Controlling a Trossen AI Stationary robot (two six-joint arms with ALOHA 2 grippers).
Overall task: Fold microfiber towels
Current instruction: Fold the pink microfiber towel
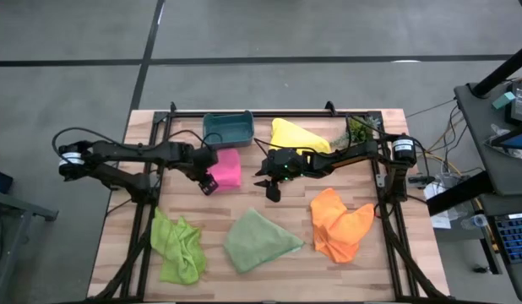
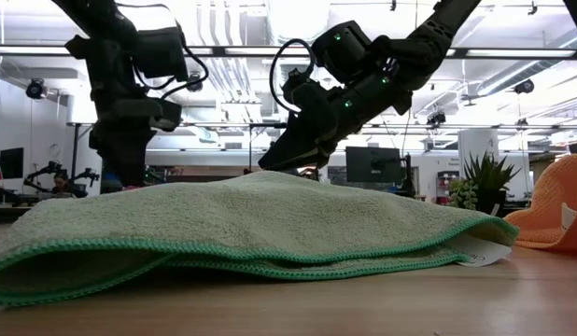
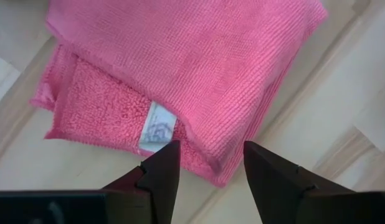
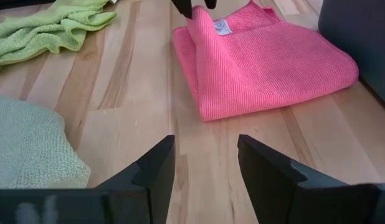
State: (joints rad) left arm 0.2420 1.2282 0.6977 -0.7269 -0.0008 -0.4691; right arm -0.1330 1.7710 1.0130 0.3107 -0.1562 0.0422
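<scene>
Pink towel (image 1: pixel 226 168) sits folded on the tabletop (image 1: pixel 269 262), just in front of the teal bin (image 1: pixel 228 127). Left end effector (image 1: pixel 209 183) hangs over the pink towel's near corner with fingers apart and nothing between them; the left wrist view shows the tips straddling the edge by the white label (image 3: pixel 157 128). Judgement: this looks like the release or tidy-up of the pink fold. To do it well, lift straight up off the cloth so the tips don't snag the top layer and drag the fold open, and check the edges line up before leaving. Right end effector (image 1: pixel 273 187) hovers beside the pink towel on the side away from the left arm, fingers apart, empty. Count: five towels. Pink one folded; yellow (image 1: pixel 296 135) lies beside the bin, loosely heaped; orange (image 1: pixel 339 224) is well off from the pink towel towards the right arm's base, crumpled; sage green (image 1: pixel 258 241) is in front of the pink towel, rumpled flat; lime green (image 1: pixel 177 245) is in front of it towards the left arm's side, bunched. One bin, one plant sprig (image 1: pixel 359 128) beyond the yellow towel. Judgement: four towels left to fold.
</scene>
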